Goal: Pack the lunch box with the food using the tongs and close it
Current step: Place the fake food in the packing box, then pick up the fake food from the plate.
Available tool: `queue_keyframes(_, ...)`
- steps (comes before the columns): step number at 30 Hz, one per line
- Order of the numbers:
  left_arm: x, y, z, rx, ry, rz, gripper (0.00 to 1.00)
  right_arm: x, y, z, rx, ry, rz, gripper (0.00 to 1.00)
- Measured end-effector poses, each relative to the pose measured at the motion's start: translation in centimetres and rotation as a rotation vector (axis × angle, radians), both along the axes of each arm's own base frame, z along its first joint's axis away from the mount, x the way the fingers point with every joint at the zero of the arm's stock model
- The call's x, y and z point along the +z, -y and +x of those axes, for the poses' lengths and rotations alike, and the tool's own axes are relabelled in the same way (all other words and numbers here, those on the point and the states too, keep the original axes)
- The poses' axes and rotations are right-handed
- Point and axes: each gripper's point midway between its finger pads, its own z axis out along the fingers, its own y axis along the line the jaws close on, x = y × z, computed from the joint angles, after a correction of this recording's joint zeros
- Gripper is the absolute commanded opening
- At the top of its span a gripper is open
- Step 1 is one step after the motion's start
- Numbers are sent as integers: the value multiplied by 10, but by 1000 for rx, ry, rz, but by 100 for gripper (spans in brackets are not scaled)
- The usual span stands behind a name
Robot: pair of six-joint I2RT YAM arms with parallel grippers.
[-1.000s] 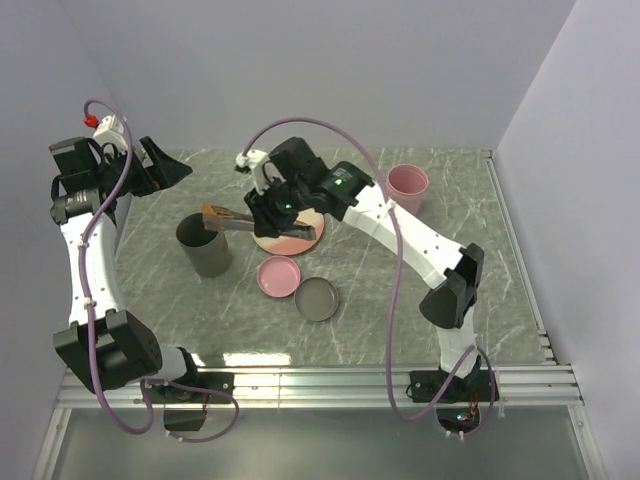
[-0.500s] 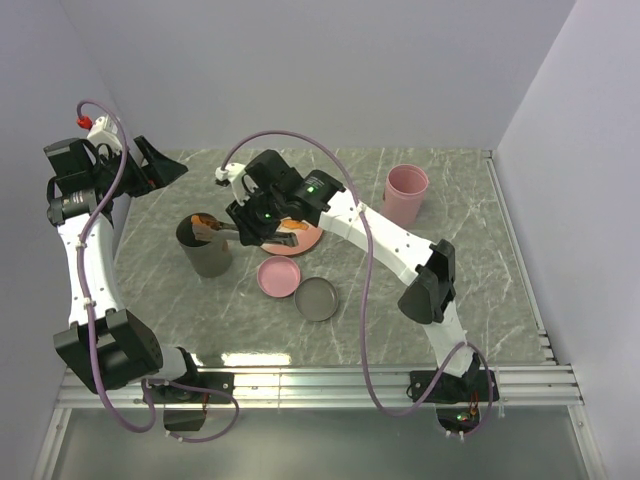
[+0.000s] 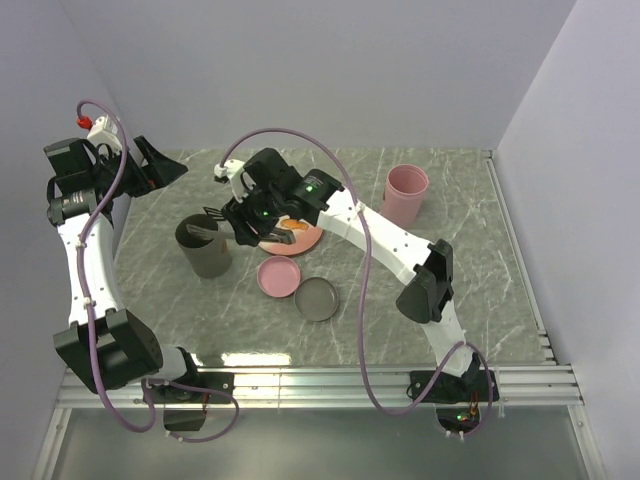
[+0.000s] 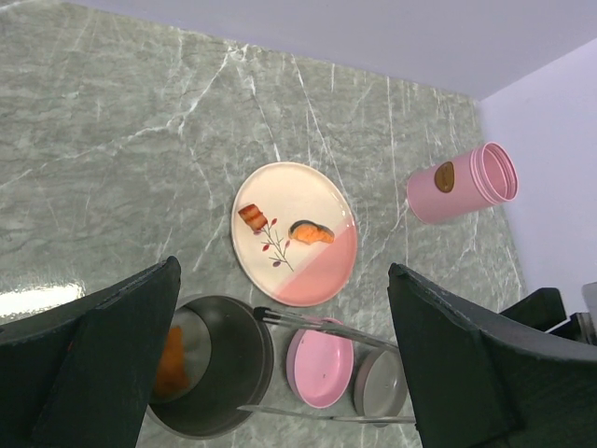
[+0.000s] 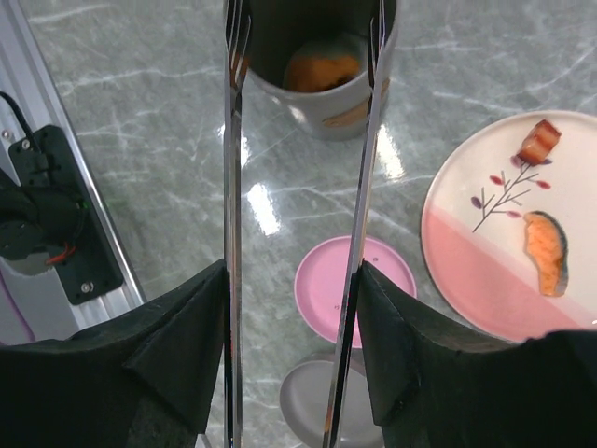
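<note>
The lunch box (image 3: 205, 250) is a grey round pot at the left, with an orange-brown chunk of food (image 5: 322, 70) lying inside it. My right gripper (image 3: 250, 215) is part open, holding the silver tongs (image 5: 231, 187). Their two arms stand spread apart above the pot's mouth with nothing between the tips. Two more pieces of food (image 4: 253, 217) (image 4: 312, 232) lie on the pink-and-cream plate (image 4: 308, 280). My left gripper (image 3: 160, 165) hangs open high at the back left, holding nothing.
A pink lid (image 3: 279, 276) and a grey lid (image 3: 317, 299) lie side by side in front of the plate. A pink cup (image 3: 407, 190) stands at the back right. The left arm's base (image 5: 47, 224) sits at the table's near rail.
My right gripper carried the tongs and an orange-brown chunk leftward from the plate to over the lunch box. The tongs have spread and the chunk now lies in the pot.
</note>
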Motion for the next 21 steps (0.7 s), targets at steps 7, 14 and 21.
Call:
queue_keyframes(7,1,-1,3,-1,-5,-2,99,12,8,11,-29,28,26,59)
queue_keyframes(14,3,-1,5,-6,-1,-4,99,13,66,58,-171,23,31,55)
queue_keyframes(21,3,-2,4,-6,0,-4,99,-27,112,112,-332,4,-37,53)
